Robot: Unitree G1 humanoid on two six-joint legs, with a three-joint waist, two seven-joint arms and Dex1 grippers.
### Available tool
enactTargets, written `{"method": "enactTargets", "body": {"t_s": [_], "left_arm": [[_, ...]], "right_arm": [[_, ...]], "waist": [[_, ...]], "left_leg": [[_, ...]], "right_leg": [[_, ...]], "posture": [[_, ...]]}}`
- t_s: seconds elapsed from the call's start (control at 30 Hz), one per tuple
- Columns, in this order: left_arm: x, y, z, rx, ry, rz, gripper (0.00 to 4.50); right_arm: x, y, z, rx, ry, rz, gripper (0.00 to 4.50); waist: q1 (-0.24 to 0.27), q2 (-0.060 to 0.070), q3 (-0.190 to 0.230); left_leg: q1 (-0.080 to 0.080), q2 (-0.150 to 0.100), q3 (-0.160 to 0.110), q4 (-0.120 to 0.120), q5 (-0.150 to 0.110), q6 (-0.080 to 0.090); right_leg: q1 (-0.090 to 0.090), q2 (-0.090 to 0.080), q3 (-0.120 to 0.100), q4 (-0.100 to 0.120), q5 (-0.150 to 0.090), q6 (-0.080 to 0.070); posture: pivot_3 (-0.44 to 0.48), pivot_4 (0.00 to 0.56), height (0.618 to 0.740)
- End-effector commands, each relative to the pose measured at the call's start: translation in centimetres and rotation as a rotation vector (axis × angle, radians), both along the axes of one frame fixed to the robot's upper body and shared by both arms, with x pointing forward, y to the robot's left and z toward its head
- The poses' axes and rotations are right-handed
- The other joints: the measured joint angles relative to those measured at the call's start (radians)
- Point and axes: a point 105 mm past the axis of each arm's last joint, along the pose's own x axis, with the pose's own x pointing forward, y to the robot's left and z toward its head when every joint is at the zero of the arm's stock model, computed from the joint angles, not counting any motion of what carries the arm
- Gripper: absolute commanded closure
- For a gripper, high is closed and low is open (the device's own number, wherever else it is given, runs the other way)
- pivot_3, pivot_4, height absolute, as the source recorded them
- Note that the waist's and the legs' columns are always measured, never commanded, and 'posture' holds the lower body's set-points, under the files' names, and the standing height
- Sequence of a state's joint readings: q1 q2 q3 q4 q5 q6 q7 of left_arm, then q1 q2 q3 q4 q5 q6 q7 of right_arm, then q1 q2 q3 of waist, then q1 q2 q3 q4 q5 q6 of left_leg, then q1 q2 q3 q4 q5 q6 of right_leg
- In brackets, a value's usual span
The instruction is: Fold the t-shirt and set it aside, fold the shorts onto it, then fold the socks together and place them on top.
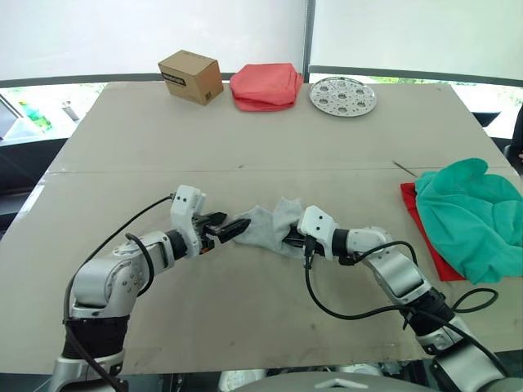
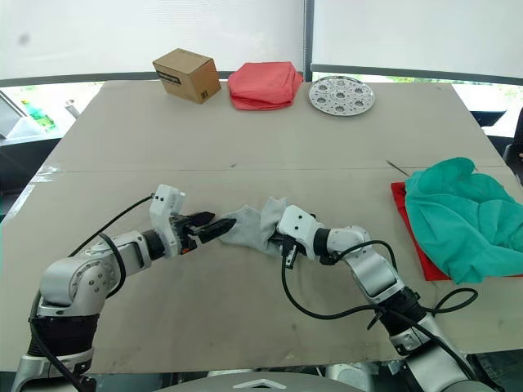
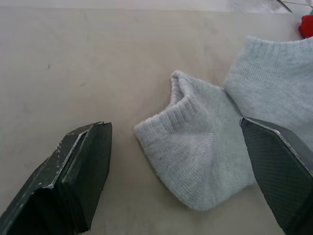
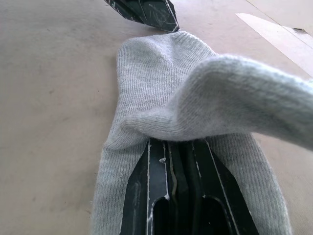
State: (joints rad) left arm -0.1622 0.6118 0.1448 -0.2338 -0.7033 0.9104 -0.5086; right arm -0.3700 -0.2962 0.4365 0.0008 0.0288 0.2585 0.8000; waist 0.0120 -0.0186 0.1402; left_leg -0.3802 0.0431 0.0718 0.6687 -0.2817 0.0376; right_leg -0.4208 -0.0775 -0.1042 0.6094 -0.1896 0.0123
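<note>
Both arms are reaching inward over the near half of the table (image 1: 245,318), and the socks (image 1: 270,227) are lying between them at its middle. Working from the robot's right, the right gripper (image 1: 294,239) is pinching one end of the grey fabric; in the right wrist view its black fingers (image 4: 161,196) are sitting pressed together with the knit pulled over and bunching up just above them. Coming from the other side, the left gripper (image 1: 226,229) is pointing at the opposite end of the socks. Its fingers (image 3: 73,181) are standing spread wide in the left wrist view, with a sock's ribbed cuff lying flat on the table between them, and I cannot tell whether either finger is touching the cloth.

Over at the table's right edge, the shorts (image 1: 474,214) are lying in a loose teal heap on top of the t-shirt (image 1: 421,219), whose red is peeking out along the heap's left side. Along the far edge are sitting a cardboard box (image 1: 190,77), a folded salmon-pink cloth (image 1: 264,86) and a perforated metal disc (image 1: 342,95).
</note>
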Motion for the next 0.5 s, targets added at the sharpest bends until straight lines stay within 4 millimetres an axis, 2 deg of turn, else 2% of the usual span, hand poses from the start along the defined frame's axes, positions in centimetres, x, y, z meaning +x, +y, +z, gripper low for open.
{"method": "enactTargets", "body": {"t_s": [0.03,0.1,0.17,0.2,0.23,0.37,0.4,0.5], "left_arm": [[-0.3,-1.7,-0.8,0.010,0.024,-0.066,0.27],[-0.3,-2.7,-1.0,-0.004,0.032,-0.098,0.82],[-0.3,-3.2,-1.0,-0.034,0.040,-0.100,1.88],[-0.1,-3.4,-0.8,-0.057,0.036,-0.099,2.23],[0.0,-3.6,-0.4,-0.088,0.032,-0.097,2.52],[0.6,-4.4,2.0,-0.260,0.004,-0.104,4.20],[0.9,-4.7,2.9,-0.319,-0.009,-0.107,4.47],[1.2,-5.4,4.9,-0.424,-0.043,-0.124,4.47]], "right_arm": [[-0.1,-0.3,-1.0,-0.036,0.028,-0.008,4.50],[-0.1,-0.3,-1.0,-0.037,0.026,-0.009,4.50],[0.0,-0.3,-0.9,-0.036,0.024,-0.011,4.50],[0.0,-0.3,-0.9,-0.036,0.024,-0.012,4.50],[0.0,-0.4,-0.9,-0.035,0.024,-0.014,4.50],[-0.1,-0.4,-1.0,-0.036,0.024,-0.017,4.50],[-0.2,-0.4,-1.0,-0.036,0.024,-0.016,4.50],[-0.2,-0.4,-1.0,-0.035,0.025,-0.017,4.50]], "waist": [[0.001,0.000,0.000],[0.001,0.000,0.000],[0.001,0.000,-0.001],[0.001,0.000,-0.001],[0.000,0.000,0.000],[0.000,0.000,0.000],[0.000,0.000,0.000],[0.000,-0.001,0.000]], "left_leg": [[0.000,0.000,0.000,0.000,0.000,0.000],[0.000,0.000,0.000,0.000,0.000,0.000],[0.000,-0.001,0.000,0.000,0.000,0.001],[0.000,-0.001,0.000,0.001,0.000,0.001],[0.000,-0.001,0.000,0.000,0.000,0.001],[0.000,0.000,-0.001,0.000,0.000,0.000],[-0.001,0.000,-0.001,0.000,0.000,0.000],[-0.001,-0.001,-0.001,0.001,0.000,0.001]], "right_leg": [[0.000,0.000,0.000,0.000,0.000,0.000],[0.000,-0.001,-0.001,0.000,0.000,0.000],[0.000,-0.001,-0.001,0.000,0.000,0.000],[0.000,-0.001,-0.001,0.000,0.000,0.000],[0.000,-0.001,-0.001,0.000,0.000,0.000],[0.000,0.000,-0.001,0.000,0.000,0.000],[0.000,0.000,-0.002,0.000,0.000,0.000],[0.001,0.000,-0.002,0.000,0.000,0.001]], "posture": [[0.000,0.150,0.740],[0.000,0.150,0.740],[0.000,0.150,0.740],[0.000,0.150,0.740],[0.000,0.150,0.740],[0.000,0.150,0.740],[0.000,0.150,0.740],[0.000,0.150,0.740]]}}
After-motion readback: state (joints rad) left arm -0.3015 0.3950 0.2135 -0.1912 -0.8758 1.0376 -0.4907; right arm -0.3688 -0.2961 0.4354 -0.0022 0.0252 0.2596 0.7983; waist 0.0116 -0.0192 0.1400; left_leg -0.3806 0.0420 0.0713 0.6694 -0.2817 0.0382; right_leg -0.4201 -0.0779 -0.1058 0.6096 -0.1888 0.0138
